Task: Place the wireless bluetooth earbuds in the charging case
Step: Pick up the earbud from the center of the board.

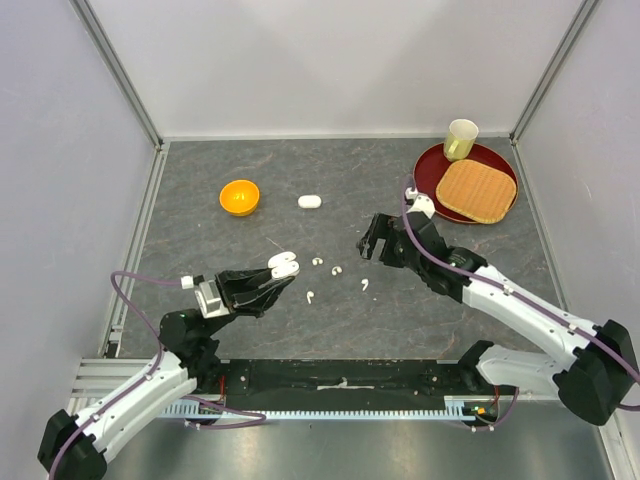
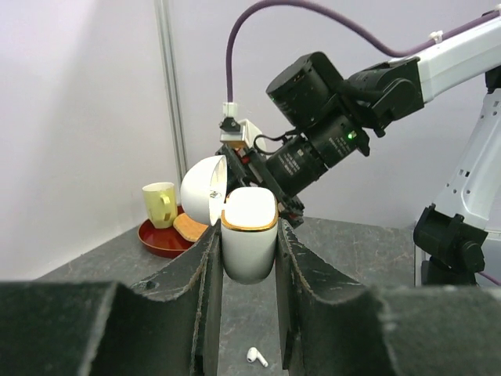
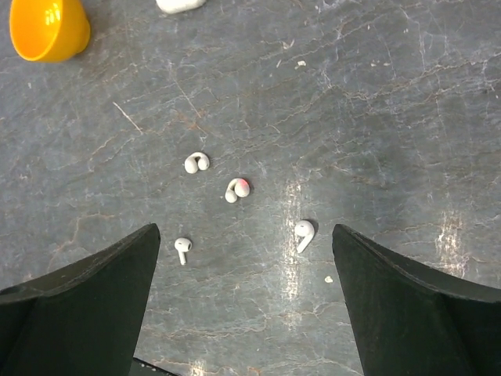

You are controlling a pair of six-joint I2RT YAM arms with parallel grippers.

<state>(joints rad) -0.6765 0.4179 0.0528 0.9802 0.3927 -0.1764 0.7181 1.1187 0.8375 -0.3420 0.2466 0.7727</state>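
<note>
Left hand (image 1: 275, 278) clamped on open charging case (image 2: 249, 254), right hand (image 3: 244, 231) wide open above earbuds (image 3: 237, 189), orange bowl (image 3: 48, 27) nearby

Four earbuds (image 3: 236, 189) lie apart on the table (image 3: 376, 117), the end effector (image 3: 246, 228) spread wide.

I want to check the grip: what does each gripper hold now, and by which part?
The left gripper holds the open white case by the two sides of its lower half. The right gripper is open and holds nothing.
</note>
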